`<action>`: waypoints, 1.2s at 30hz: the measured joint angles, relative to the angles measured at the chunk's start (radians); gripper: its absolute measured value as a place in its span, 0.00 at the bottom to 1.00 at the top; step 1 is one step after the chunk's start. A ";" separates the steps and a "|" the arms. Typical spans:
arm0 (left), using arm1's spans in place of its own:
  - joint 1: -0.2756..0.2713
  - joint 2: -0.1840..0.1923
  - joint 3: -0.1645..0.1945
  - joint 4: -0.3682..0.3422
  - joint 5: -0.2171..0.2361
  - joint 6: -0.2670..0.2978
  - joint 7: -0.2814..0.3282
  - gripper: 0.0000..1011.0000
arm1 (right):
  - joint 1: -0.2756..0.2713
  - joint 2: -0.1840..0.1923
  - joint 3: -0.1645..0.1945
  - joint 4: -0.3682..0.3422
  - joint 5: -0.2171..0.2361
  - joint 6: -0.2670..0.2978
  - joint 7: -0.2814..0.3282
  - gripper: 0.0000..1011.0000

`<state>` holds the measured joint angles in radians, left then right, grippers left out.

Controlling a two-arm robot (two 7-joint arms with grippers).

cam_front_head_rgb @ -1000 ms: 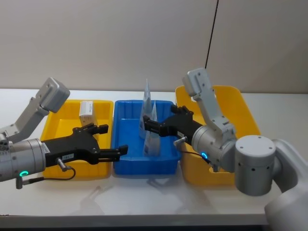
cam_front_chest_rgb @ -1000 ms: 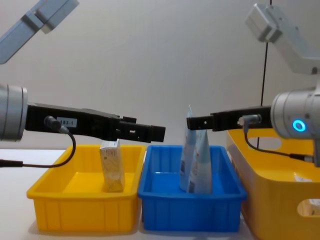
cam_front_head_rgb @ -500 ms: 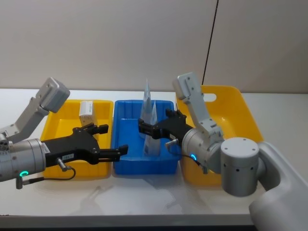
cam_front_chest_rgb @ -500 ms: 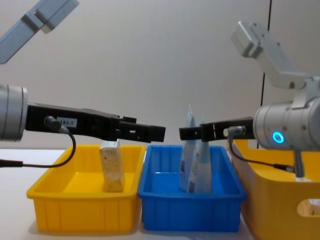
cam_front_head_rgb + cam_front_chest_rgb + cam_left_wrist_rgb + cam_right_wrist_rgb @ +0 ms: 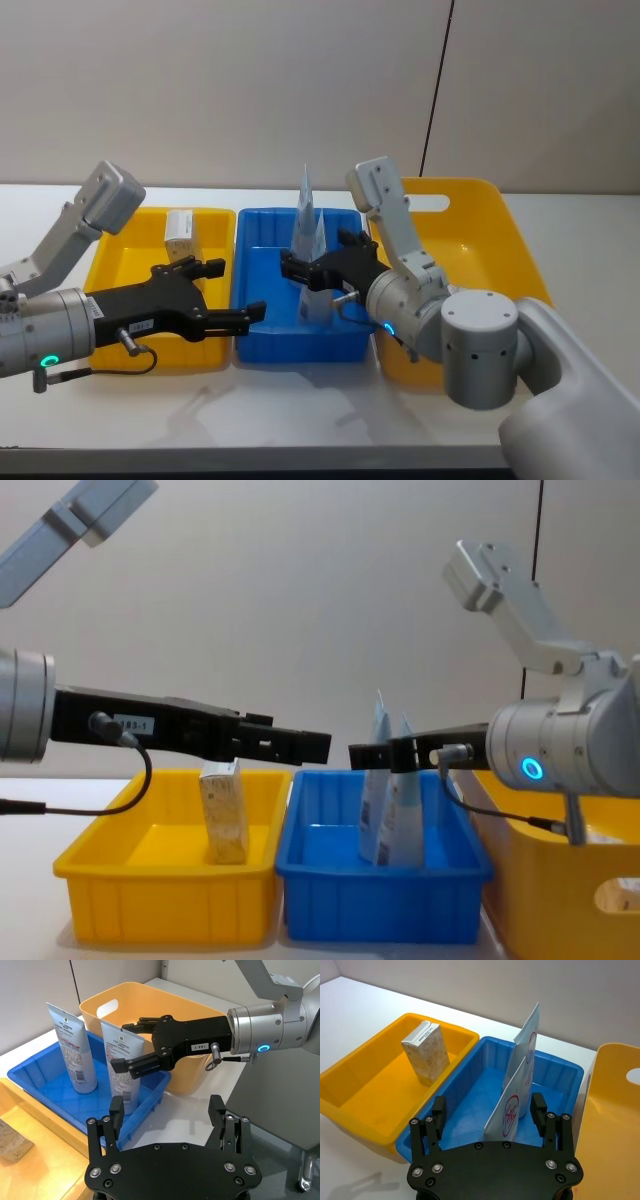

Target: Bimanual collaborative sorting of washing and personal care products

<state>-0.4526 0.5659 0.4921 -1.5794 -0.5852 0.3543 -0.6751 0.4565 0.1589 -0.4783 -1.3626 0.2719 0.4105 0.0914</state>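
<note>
The left gripper (image 5: 225,295) reached out flat above the left yellow bin (image 5: 120,265), jaws wide and holding nothing; the small beige carton (image 5: 180,232) stood in that bin; two squeeze tubes (image 5: 308,225) stood in the blue bin (image 5: 262,250); the right gripper (image 5: 305,262) reached level over them, jaws wide around the nearer tube.

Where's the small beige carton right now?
The small beige carton stands upright in the left yellow bin, near its far end. In the chest view it sits beside the blue bin that holds the two squeeze tubes.
</note>
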 joint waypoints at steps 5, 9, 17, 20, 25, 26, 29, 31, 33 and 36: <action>0.000 0.000 0.000 0.000 0.000 0.000 0.000 0.99 | 0.003 -0.005 -0.003 0.012 -0.009 -0.011 0.000 0.99; 0.000 0.000 0.000 0.000 0.000 0.000 0.000 0.99 | 0.004 -0.008 -0.004 0.018 -0.013 -0.017 -0.001 0.91; 0.000 0.000 0.000 0.000 0.000 0.000 0.000 0.99 | 0.007 -0.012 -0.006 0.027 -0.020 -0.025 -0.001 0.69; 0.000 0.000 0.000 0.000 0.000 0.000 0.000 0.99 | 0.007 -0.012 -0.006 0.029 -0.022 -0.027 -0.001 0.62; 0.000 0.000 0.000 0.000 0.000 0.000 0.000 0.99 | 0.007 -0.013 -0.007 0.031 -0.024 -0.029 -0.001 0.44; 0.000 0.000 0.000 0.000 0.000 0.000 0.000 0.99 | 0.008 -0.014 -0.007 0.031 -0.024 -0.029 -0.001 0.42; 0.000 0.000 0.000 0.000 0.000 0.000 0.000 0.99 | 0.008 -0.014 -0.008 0.032 -0.024 -0.030 -0.001 0.31; 0.000 0.000 0.000 0.000 0.000 0.000 0.000 0.99 | 0.008 -0.014 -0.008 0.033 -0.025 -0.030 -0.001 0.25; 0.000 0.000 0.000 0.000 0.000 0.000 0.000 0.99 | 0.008 -0.014 -0.008 0.033 -0.025 -0.031 -0.001 0.19; 0.000 0.000 0.000 0.000 0.000 0.000 0.000 0.99 | 0.009 -0.015 -0.008 0.034 -0.025 -0.031 -0.001 0.10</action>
<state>-0.4526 0.5659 0.4922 -1.5794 -0.5852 0.3543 -0.6752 0.4651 0.1443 -0.4862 -1.3291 0.2466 0.3794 0.0908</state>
